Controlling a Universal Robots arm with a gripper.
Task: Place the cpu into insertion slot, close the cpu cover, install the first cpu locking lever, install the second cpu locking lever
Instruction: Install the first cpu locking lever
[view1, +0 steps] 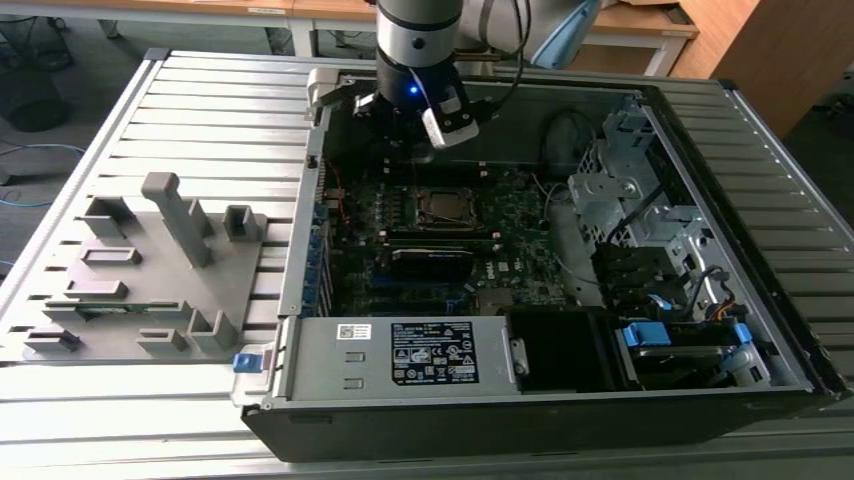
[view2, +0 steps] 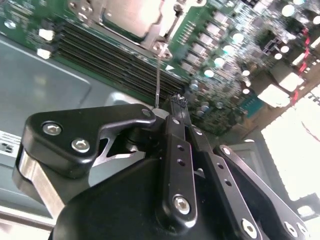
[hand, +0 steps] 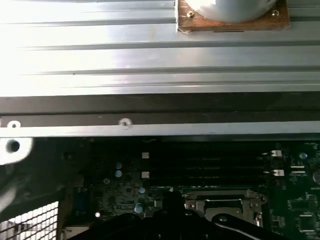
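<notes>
Gripper (view2: 174, 102) first: in the second wrist view it looked closed tip to tip. A thin wire lever (view2: 157, 75) ran from the socket's corner to those tips, though I could not tell whether they truly pinched it.

I took the socket (view1: 443, 191) as my mark in the exterior view. A grey plastic tray (view1: 260, 265) lay well off to the exterior view's left of it, on the slatted table (view1: 200, 100) outside the computer case (view1: 300, 250). The arm (view1: 416, 40) stood just beyond the socket, reaching down inside the case. At the socket itself the chip (view2: 132, 12) seemed already seated, its pale metal face catching the light. In the first wrist view the cover (hand: 225, 204) lay flat over it. To the exterior view's right of the socket sat the metal drive cage (view1: 627, 190).

I judged the first lever to be the step in hand, with chip and cover done. That step would call for a firm hold on the wire's free end and a swing down about its hinge at the socket. A sideways nudge would then tuck it under its catch without the wire slipping loose.
</notes>
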